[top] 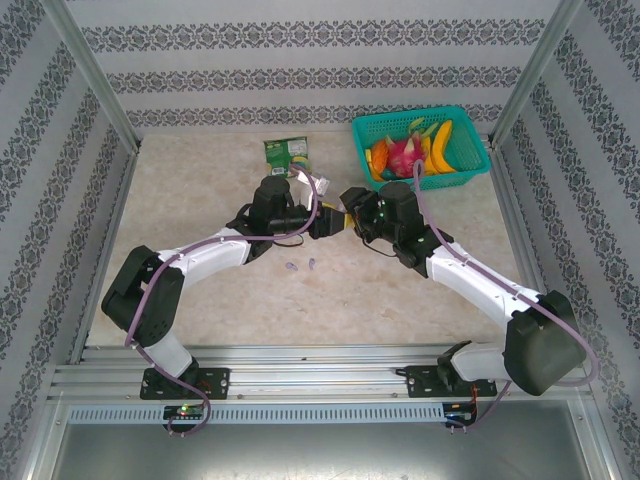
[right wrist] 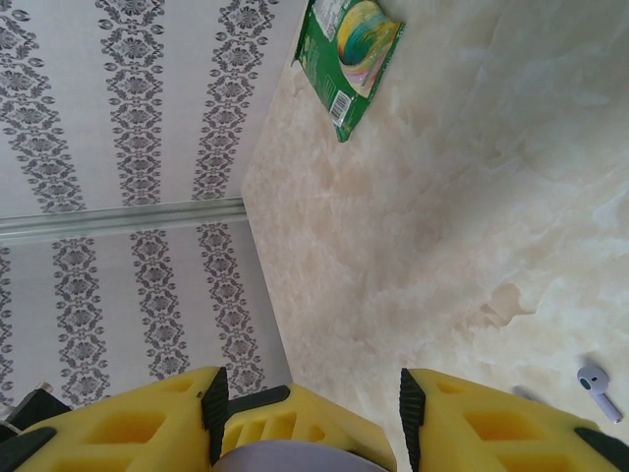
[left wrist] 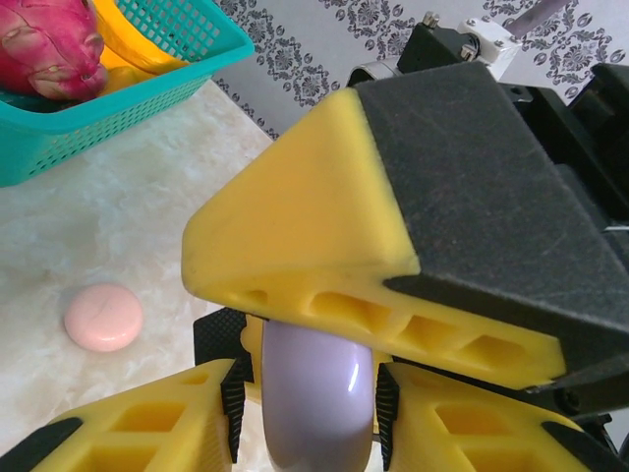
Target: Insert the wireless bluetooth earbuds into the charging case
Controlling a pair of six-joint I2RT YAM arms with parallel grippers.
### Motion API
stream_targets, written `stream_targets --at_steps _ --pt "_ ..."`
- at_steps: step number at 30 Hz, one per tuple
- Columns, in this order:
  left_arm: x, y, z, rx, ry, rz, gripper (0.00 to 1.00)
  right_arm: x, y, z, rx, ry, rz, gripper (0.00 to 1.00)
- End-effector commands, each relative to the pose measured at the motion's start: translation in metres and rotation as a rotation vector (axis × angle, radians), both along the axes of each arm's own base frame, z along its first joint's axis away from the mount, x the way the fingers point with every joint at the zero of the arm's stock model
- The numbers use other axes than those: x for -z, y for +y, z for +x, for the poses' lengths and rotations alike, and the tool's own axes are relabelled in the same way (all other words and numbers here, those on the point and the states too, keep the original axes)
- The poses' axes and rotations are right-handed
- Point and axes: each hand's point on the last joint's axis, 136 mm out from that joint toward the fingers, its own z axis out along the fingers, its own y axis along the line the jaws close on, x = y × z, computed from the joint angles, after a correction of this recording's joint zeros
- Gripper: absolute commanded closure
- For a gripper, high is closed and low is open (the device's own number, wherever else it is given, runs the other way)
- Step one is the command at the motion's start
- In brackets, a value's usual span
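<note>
Left gripper (left wrist: 310,411) pads flank round lavender plastic case (left wrist: 316,393), grip unclear; right gripper (right wrist: 309,405) holds it. Tiny lavender plastic earbuds (top: 291,267) lie mid-table, nearside of grippers: light, hard, slick, so prob. pinch stem gently.

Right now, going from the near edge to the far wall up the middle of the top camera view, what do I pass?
tiny lavender plastic earbuds → left gripper and right gripper meeting tip to tip, a round lavender case between them → flat green foil snack packet
</note>
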Motion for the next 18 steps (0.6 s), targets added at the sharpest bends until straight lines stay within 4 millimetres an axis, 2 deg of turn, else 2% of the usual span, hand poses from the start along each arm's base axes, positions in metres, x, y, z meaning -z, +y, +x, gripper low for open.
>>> stream_targets --at_steps 1,11,18 --pt "-0.0163 0.0040 -0.0030 -0.001 -0.051 -0.009 0.57 -0.0102 -0.0051 0.0050 0.028 -0.037 0.014 0.64" --pt "-0.0186 0.0091 -0.0005 -0.022 -0.059 -0.014 0.57 -0.0025 -0.0078 0.0033 0.030 -0.022 0.008 0.64" --pt "-0.0186 0.0084 -0.0003 -0.015 -0.057 -0.018 0.67 -0.0021 -0.0088 0.0039 0.032 -0.020 0.011 0.64"
